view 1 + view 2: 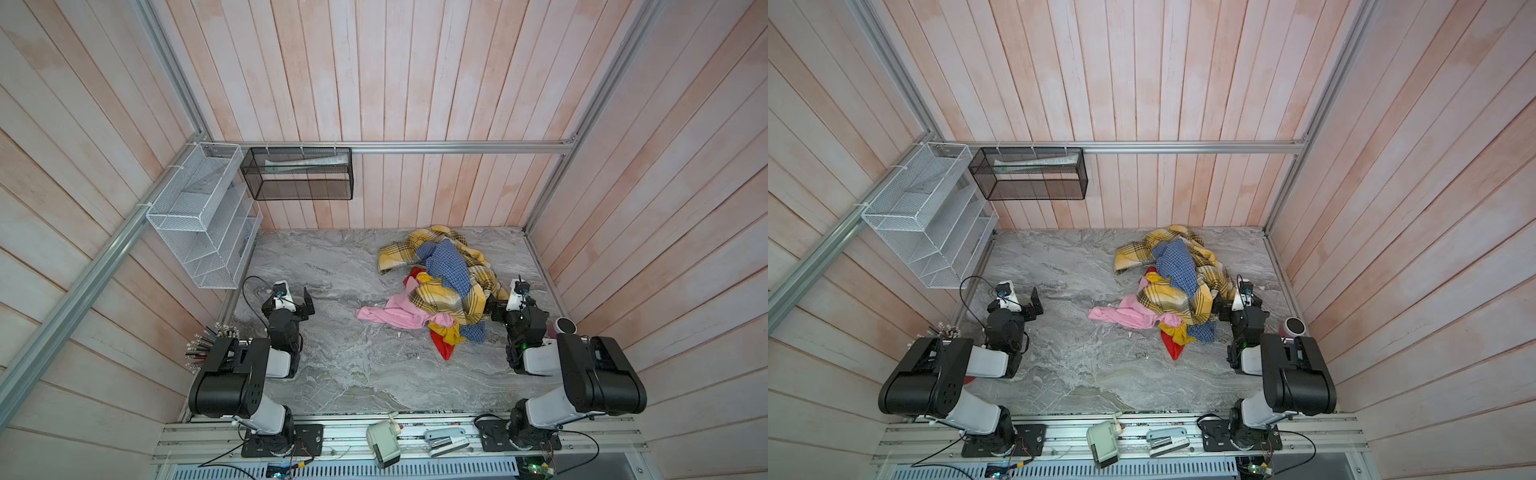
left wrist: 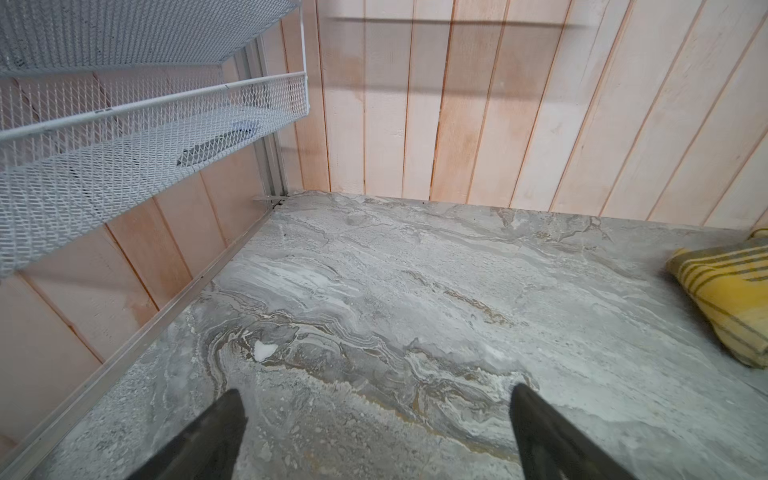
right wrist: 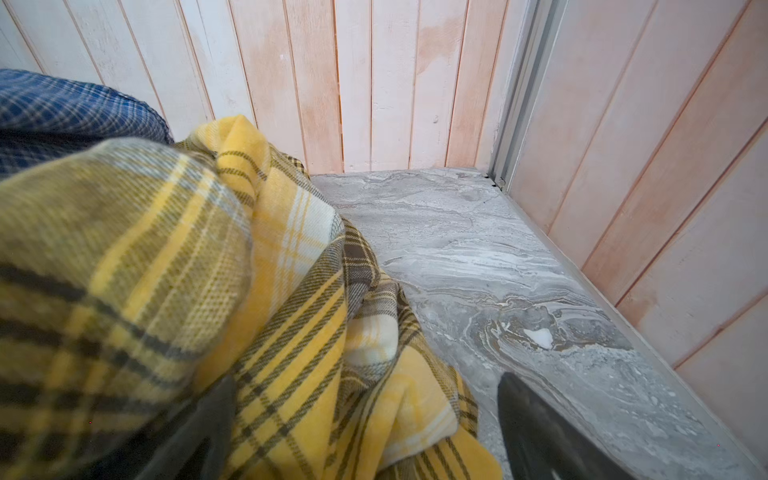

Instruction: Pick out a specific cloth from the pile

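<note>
2 arms (image 1: 226, 386), black joints, white link covers, black cables (image 1: 244, 293), dark tapered pincer fingers (image 2: 208, 436)

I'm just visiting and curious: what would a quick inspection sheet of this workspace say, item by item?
Surface: grey marbled tabletop.
Job's things: blue checked shirt lies on top of the pile of yellow plaid, pink and red garments.
Clutter: pens bundle at left; beige device and stapler-like item on the front rail.
Grippers: left hand open over bare table; right hand open, against the plaid cloth, holding nothing.
Cables: black cable loops beside the left arm.
Surroundings: plank walls, white wire rack, black mesh basket.
</note>
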Tool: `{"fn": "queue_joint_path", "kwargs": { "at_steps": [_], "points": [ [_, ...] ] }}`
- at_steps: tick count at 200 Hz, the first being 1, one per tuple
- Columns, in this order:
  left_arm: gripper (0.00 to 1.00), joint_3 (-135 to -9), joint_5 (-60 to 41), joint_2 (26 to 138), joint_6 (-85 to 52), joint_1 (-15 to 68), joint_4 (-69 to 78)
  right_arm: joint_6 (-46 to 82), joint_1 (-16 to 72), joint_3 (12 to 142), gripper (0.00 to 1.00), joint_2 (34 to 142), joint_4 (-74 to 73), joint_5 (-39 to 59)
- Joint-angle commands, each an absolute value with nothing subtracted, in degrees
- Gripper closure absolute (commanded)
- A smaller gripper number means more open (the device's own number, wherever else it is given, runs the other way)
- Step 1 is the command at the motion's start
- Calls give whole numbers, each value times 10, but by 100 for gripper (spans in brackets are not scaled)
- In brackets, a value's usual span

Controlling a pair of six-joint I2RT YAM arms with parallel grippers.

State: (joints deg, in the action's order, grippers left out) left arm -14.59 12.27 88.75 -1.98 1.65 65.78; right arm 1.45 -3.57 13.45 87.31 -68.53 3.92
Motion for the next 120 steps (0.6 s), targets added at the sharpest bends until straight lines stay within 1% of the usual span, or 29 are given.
{"fn": "queue_joint_path", "kwargs": {
  "at_steps": [1,120],
  "points": [
    [0,-157,120,885,-25,14,655,15,-38,144,2,869,-682,35],
    [0,-159,120,885,-25,13,653,16,-39,144,2,869,-680,35]
  ]
}}
